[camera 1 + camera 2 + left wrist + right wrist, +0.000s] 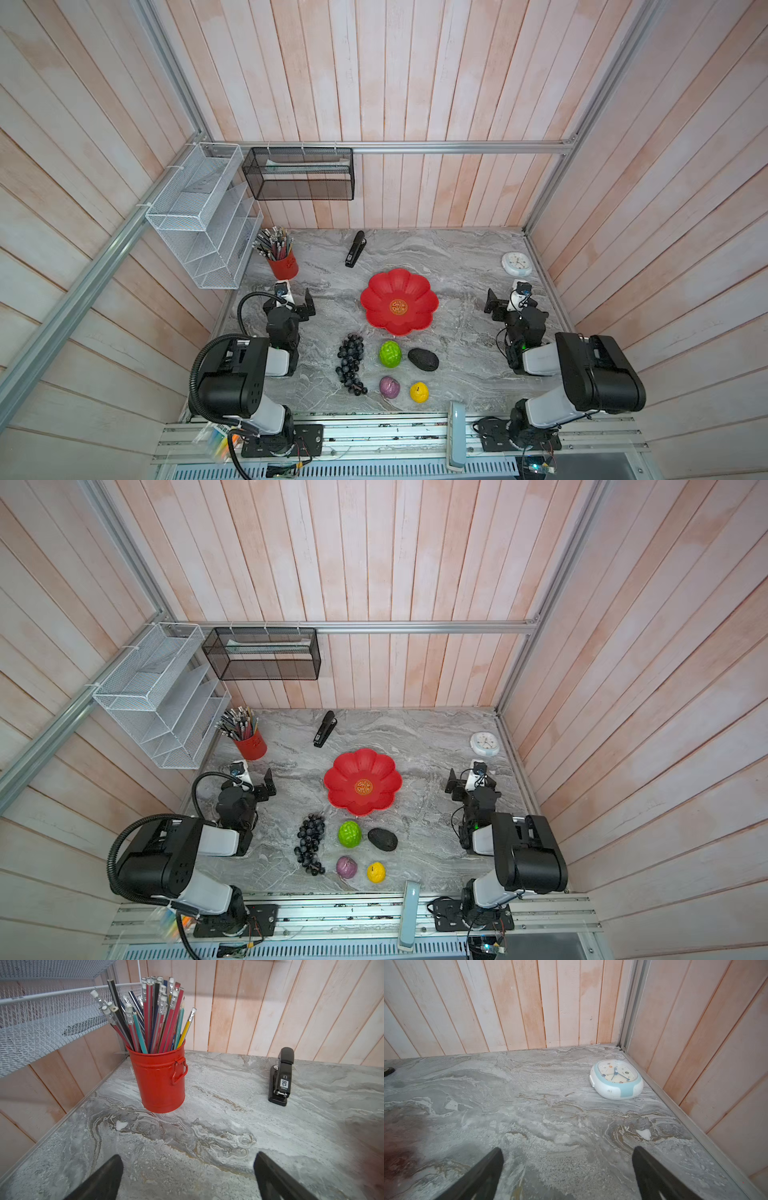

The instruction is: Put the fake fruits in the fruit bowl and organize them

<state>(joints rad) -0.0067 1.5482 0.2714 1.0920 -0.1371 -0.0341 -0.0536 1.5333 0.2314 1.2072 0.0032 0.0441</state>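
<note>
The red scalloped fruit bowl sits mid-table with nothing in it. In front of it lie the fake fruits: a dark grape bunch, a bumpy green fruit, a dark avocado-like oval, a small purple fruit and a small yellow fruit. My left gripper hovers left of the bowl, open and holding nothing. Right of the bowl my right gripper is also open and holds nothing. Neither wrist view shows any fruit.
A red pencil cup stands at the back left, a black stapler behind the bowl, a white clock at the back right corner. A white mesh rack and black mesh basket hang above.
</note>
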